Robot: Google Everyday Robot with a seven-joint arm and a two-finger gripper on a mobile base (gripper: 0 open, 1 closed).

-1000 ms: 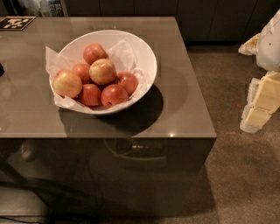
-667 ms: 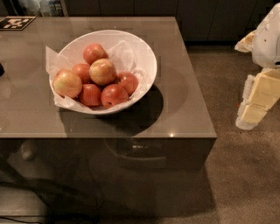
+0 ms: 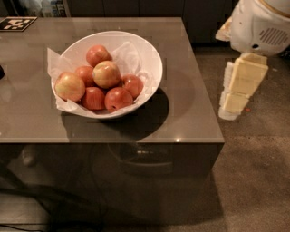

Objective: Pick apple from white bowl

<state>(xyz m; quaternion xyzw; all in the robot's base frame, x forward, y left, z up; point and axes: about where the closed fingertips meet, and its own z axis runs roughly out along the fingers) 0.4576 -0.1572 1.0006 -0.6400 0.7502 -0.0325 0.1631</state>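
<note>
The white bowl (image 3: 149, 56), lined with crinkled white paper, stands on the grey-brown table (image 3: 190, 113), near the middle of its visible part. It holds several apples. The pale yellow-green apple (image 3: 106, 74) with a pink blush lies on top in the middle of the pile. Another pale yellow-pink apple (image 3: 69, 86) lies at the bowl's left side, and deep red apples lie around and below them. My gripper (image 3: 239, 88), cream-coloured, hangs beside the table's right edge, below the white arm body (image 3: 260, 22). It is well to the right of the bowl and touches nothing.
A black-and-white marker tag (image 3: 16, 22) lies at the table's far left corner. A dark object (image 3: 1, 71) shows at the left edge. Dark cabinets (image 3: 136, 7) stand behind the table. Speckled floor (image 3: 253, 172) lies to the right and front.
The arm and gripper have moved left, closer to the table's right edge. The bowl and apples have not moved.
</note>
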